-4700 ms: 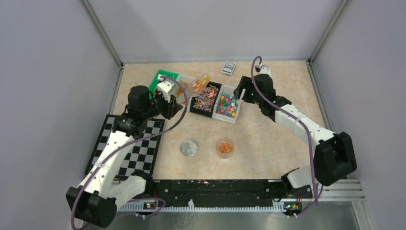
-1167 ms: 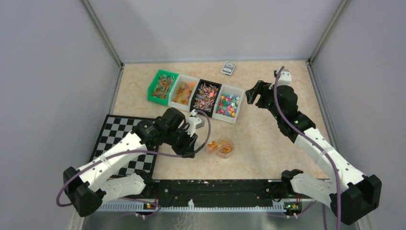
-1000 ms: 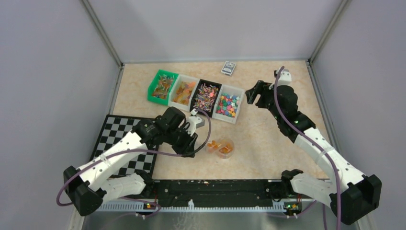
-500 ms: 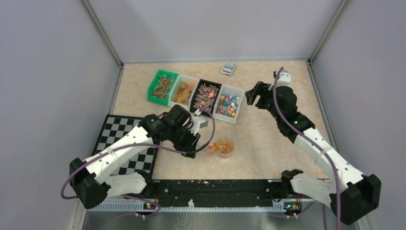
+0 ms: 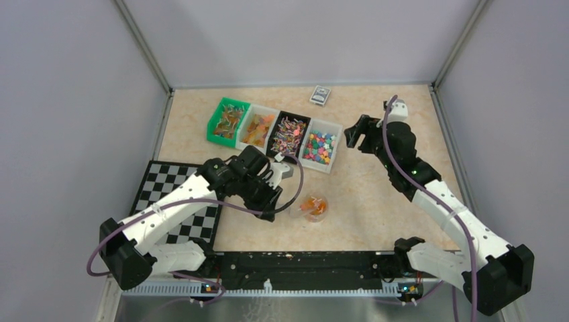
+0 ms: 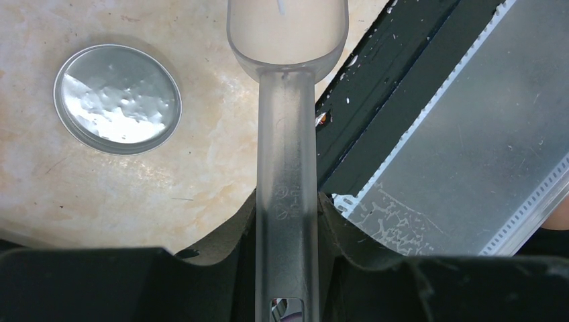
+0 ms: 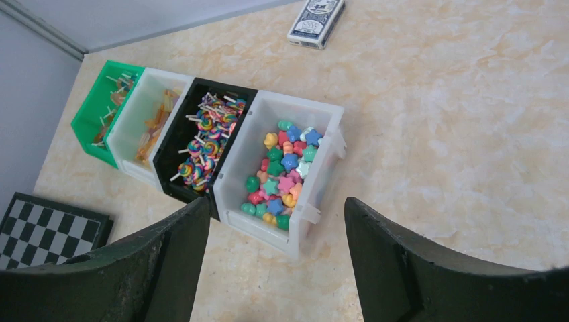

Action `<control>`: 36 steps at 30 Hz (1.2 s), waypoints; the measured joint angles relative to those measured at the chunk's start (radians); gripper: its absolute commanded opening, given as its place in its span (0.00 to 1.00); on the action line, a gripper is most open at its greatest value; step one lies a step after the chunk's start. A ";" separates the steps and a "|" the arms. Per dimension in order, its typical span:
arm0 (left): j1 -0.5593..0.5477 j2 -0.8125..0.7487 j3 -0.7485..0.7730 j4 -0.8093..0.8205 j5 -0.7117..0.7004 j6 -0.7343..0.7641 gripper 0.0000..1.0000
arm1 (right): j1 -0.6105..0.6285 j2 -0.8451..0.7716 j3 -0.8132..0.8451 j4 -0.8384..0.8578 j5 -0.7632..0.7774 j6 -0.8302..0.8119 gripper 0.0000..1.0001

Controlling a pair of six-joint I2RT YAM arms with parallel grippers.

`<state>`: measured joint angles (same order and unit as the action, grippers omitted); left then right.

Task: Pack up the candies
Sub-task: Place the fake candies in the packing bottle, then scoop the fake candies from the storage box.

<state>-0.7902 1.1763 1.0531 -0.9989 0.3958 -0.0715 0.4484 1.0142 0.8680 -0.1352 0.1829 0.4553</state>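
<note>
Candies, tiny orange pieces [image 5: 311, 205], lie heaped in a small clear round cup [image 5: 325, 210] near the middle of the table's front half. The left gripper [image 6: 287, 218] is clenched on the handle of a clear plastic scoop [image 6: 286, 147], a finger tight on each side, and the tabletop shows through the scoop's bowl. A round silver lid [image 6: 117, 98] lies flat on the beige marbled tabletop [image 6: 194, 168], left of the scoop in the wrist view and apart from it. The right gripper [image 7: 276, 201] is released, fingers wide, grasping nothing, above bare tabletop near a white plastic bin [image 7: 305, 102] of star-shaped mixed-colour candies [image 7: 288, 164]. Next in the touching row come a black bin [image 7: 221, 84] of striped lollipops [image 7: 204, 137], a second white bin [image 7: 168, 72] and a green bin [image 7: 124, 67]. A blue card deck [image 7: 315, 15] lies beyond them. A black-and-white chequerboard [image 7: 47, 225] lies on the left.
</note>
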 measured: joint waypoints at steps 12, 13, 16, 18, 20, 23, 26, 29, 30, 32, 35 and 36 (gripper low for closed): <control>-0.003 0.027 0.031 -0.019 -0.001 0.014 0.00 | 0.000 -0.001 -0.018 0.008 0.000 0.002 0.72; -0.003 0.027 0.034 -0.022 -0.002 0.014 0.00 | 0.000 -0.001 -0.018 0.008 -0.001 0.002 0.72; -0.003 0.029 0.049 -0.036 -0.010 0.015 0.00 | 0.000 -0.001 -0.018 0.009 -0.001 0.003 0.72; -0.003 0.029 0.065 -0.044 -0.028 0.015 0.00 | 0.000 -0.001 -0.018 0.009 -0.003 0.009 0.72; -0.004 0.028 0.078 -0.042 -0.060 0.013 0.00 | 0.000 -0.001 -0.024 0.017 -0.009 0.014 0.72; -0.004 0.027 0.098 -0.041 -0.137 -0.006 0.00 | 0.000 -0.002 -0.041 0.017 -0.021 0.027 0.72; -0.003 0.024 0.130 -0.040 -0.222 -0.020 0.00 | 0.000 -0.002 -0.059 0.017 -0.033 0.043 0.72; 0.007 0.023 0.167 -0.022 -0.319 -0.035 0.00 | 0.000 -0.002 -0.089 0.026 -0.061 0.063 0.72; 0.016 0.023 0.178 -0.014 -0.343 -0.037 0.00 | 0.000 -0.002 -0.099 0.026 -0.072 0.070 0.71; 0.064 0.024 0.201 0.005 -0.379 -0.039 0.00 | 0.000 -0.002 -0.120 0.019 -0.085 0.084 0.70; 0.200 0.025 0.232 0.043 -0.391 -0.034 0.00 | 0.000 -0.001 -0.128 0.014 -0.104 0.097 0.65; 0.259 0.026 0.243 0.060 -0.393 -0.031 0.00 | 0.000 -0.001 -0.129 0.015 -0.112 0.100 0.63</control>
<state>-0.5308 1.2026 1.2957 -0.9386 0.0032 -0.1024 0.4484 1.0130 0.7395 -0.1200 0.0708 0.5549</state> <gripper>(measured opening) 0.347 0.675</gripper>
